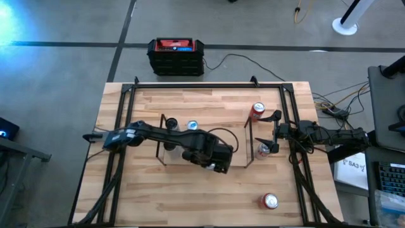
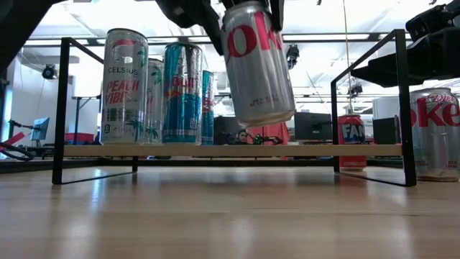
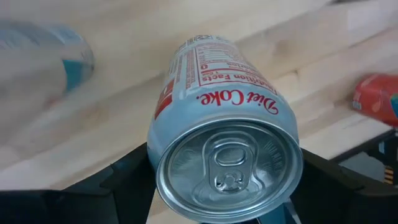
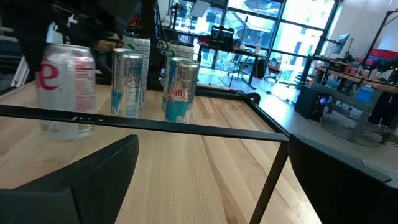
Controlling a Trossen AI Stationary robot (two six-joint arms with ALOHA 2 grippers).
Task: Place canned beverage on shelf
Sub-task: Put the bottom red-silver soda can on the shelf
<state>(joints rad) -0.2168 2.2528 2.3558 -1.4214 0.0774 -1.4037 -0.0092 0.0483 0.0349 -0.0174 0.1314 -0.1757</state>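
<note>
My left gripper [image 1: 212, 158] is shut on a silver Diet Coke can [image 2: 257, 61] and holds it above the shelf's wooden deck [image 2: 309, 150], between the black end frames [image 2: 368, 108]. A Celsius can [image 2: 126, 86] and Red Bull cans [image 2: 182, 93] stand on the deck's left part. My right gripper [image 1: 274, 132] is open and empty just outside the shelf's right end frame [image 4: 155, 124]. A second Diet Coke can [image 1: 263, 150] stands on the table beside it. My left gripper pinches the can's side wall just below its top rim [image 3: 163, 163] between its two fingers [image 3: 127, 174], one on each side. The fingers come from above, pointing down. The can hangs below them, tilted, lifted clear of the deck [image 2: 259, 115].
A red Fanta can [image 1: 257, 111] stands on the table beyond the shelf's right end. Another can [image 1: 270, 201] stands near the front right edge. A black tubular frame [image 1: 297, 126] borders the tabletop. The deck's middle and right part [image 2: 287, 150] is bare.
</note>
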